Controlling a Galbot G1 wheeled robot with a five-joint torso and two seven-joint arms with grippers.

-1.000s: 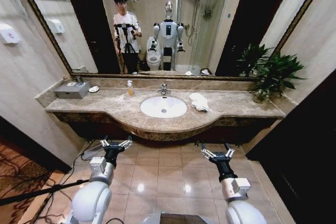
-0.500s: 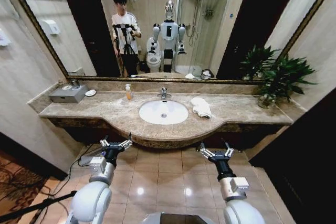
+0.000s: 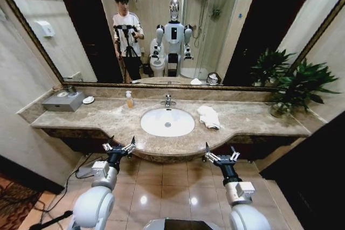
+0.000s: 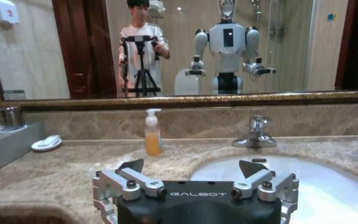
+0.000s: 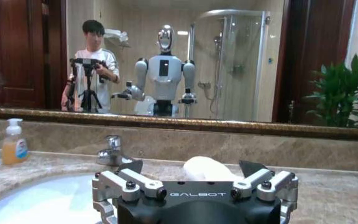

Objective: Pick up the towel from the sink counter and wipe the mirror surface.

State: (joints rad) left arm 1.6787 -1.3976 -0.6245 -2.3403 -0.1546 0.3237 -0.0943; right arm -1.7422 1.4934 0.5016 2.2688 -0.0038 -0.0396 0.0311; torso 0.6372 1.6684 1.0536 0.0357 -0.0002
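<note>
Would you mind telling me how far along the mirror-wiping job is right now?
Nothing is done yet. The towel lies untouched on the sink counter, right of the basin. Both grippers, left and right, hang open and empty before the counter's front edge. Grasping the towel and wiping the mirror remain.

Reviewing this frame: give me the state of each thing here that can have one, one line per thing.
towel: bunched on the sink counter, right of the basin, untouched.
left gripper: open, empty, before the counter's front edge.
right gripper: open, empty, before the counter's front edge.
faucet: no water seen running.
soap bottle: upright.
mirror: not being wiped.
</note>
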